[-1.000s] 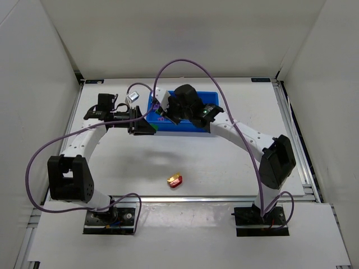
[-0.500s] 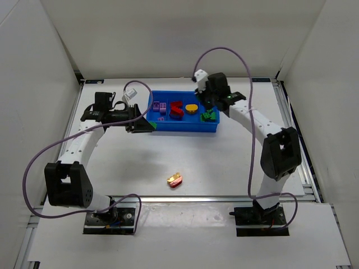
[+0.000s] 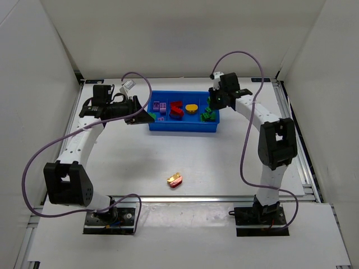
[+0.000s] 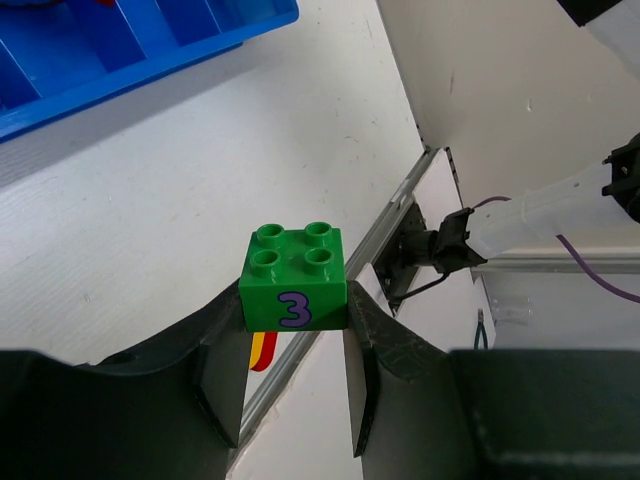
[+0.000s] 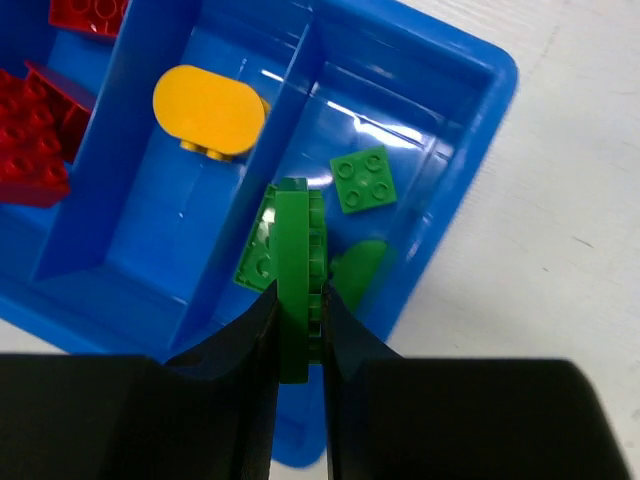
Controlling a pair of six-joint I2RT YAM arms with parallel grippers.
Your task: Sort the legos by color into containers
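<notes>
The green block (image 4: 293, 277) bears a purple numeral 3 on its side face. The left gripper (image 4: 295, 340) is clamped on it, beside the left end of the blue tray (image 3: 182, 128). The right gripper (image 5: 300, 335) grasps a flat green piece (image 5: 293, 260) on edge above the tray's rightmost compartment, which contains other green pieces (image 5: 363, 180). A red-and-yellow piece (image 3: 175, 180) lies on the white table (image 3: 224, 162), enclosed by white walls (image 3: 168, 33).

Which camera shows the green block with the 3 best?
The left wrist view: the green block sits mid-frame, pinched in the left gripper, its studs and purple 3 plain. From the top view the 3 cannot be made out; the right wrist view misses it.
</notes>
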